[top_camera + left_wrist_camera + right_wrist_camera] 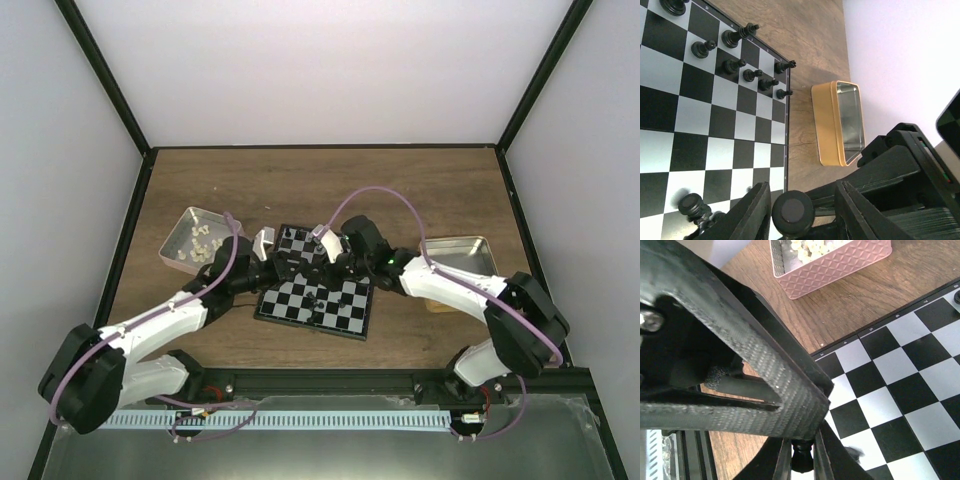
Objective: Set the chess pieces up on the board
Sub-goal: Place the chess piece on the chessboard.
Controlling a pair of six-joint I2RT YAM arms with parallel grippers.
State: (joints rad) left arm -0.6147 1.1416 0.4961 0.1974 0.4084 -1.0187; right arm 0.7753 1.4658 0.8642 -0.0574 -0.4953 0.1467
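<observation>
The board (340,312) lies mid-table, black and silvery squares (695,115). Several black chess pieces (735,65) stand along its far edge, and one more (690,205) stands near my left gripper. My right gripper (802,460) is shut on a black chess piece (802,456) just above the board (920,385). That piece's round base (792,212) sits between the fingers of my left gripper (800,215), which stands open with gaps on both sides. In the top view both grippers, left (280,264) and right (332,264), meet over the board.
A pink tin (195,238) holding cream-white pieces stands left of the board, also in the right wrist view (835,260). A tan-rimmed metal tin (460,255) stands to the right (835,122). Dark frame rails edge the wooden table.
</observation>
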